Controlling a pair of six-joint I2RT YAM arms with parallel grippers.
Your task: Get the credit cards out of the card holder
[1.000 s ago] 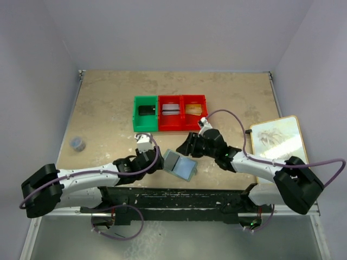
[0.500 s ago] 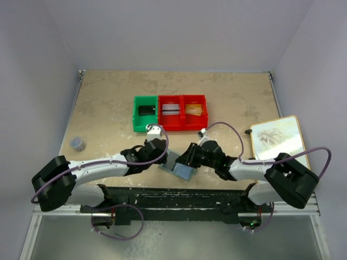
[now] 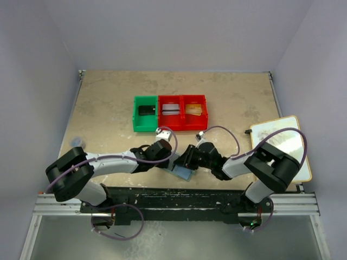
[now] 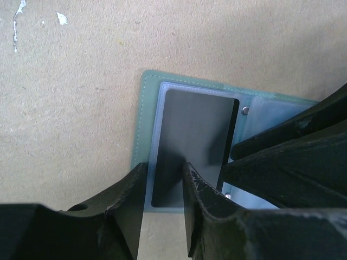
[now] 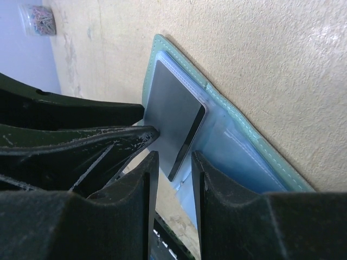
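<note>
The light blue card holder (image 4: 143, 116) lies open and flat on the table near the front edge. A dark card (image 4: 195, 135) sits in its clear sleeve. In the top view the holder (image 3: 183, 173) is mostly covered by both grippers. My left gripper (image 4: 162, 176) hovers over the card's near corner, jaws a narrow gap apart, nothing clamped. My right gripper (image 5: 172, 165) comes in from the other side, jaws slightly apart astride the card's edge (image 5: 187, 143). The left gripper's fingertip (image 5: 138, 135) rests at the card (image 5: 173, 105). The two grippers (image 3: 162, 154) (image 3: 188, 158) almost touch.
A green bin (image 3: 135, 115) with a dark item and a red double bin (image 3: 182, 100) with cards stand behind the holder. A framed picture board (image 3: 282, 142) lies at the right edge. A small clear container (image 5: 39, 19) sits at the far left. The black front rail (image 3: 173, 197) is close.
Both grippers have closed in on the card holder from either side and come down onto it. It showed freely between them before and is now mostly covered.
</note>
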